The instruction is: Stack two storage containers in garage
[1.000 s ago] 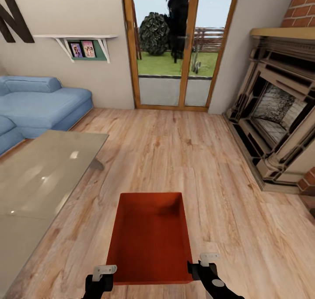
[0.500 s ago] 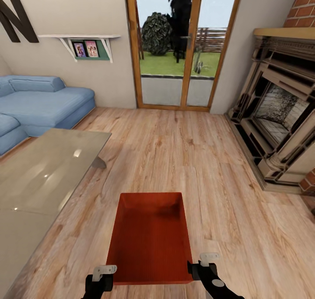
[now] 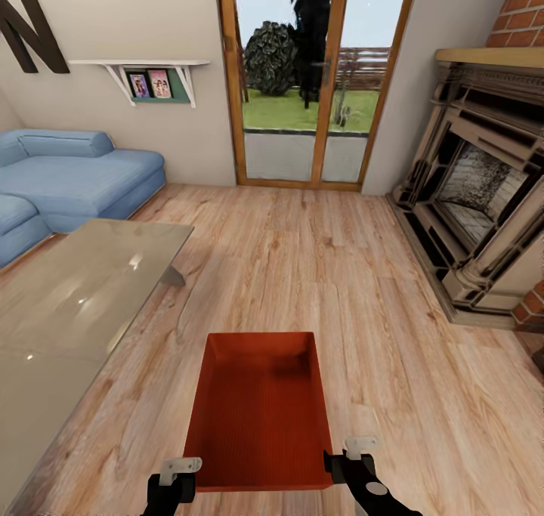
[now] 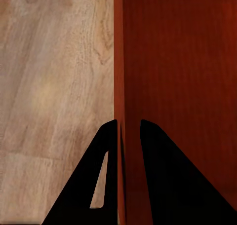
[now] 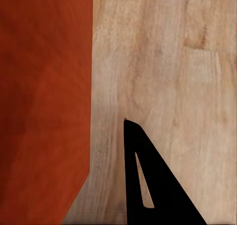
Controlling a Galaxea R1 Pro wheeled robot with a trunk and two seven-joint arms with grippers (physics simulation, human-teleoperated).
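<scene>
One orange-red storage container (image 3: 261,418) hangs low over the light wood-plank floor (image 3: 393,327) of the living room, right in front of me. My left gripper (image 3: 180,471) is at its near left corner. In the left wrist view this gripper (image 4: 129,122) is shut on the container's thin side wall (image 4: 120,62), one finger on each side. My right gripper (image 3: 359,449) sits at the near right corner. The right wrist view gives just one dark finger (image 5: 140,175), with a strip of floor between it and the container (image 5: 44,87).
A glass-topped table (image 3: 75,304) stands close on the left, with a blue sofa (image 3: 75,176) behind it. A brick fireplace (image 3: 483,199) fills the right side. Glazed wooden doors (image 3: 302,85) face me ahead, across open plank floor.
The whole head view has drifted slightly, the room sliding to the right. The container and both grippers keep the same place in the picture.
</scene>
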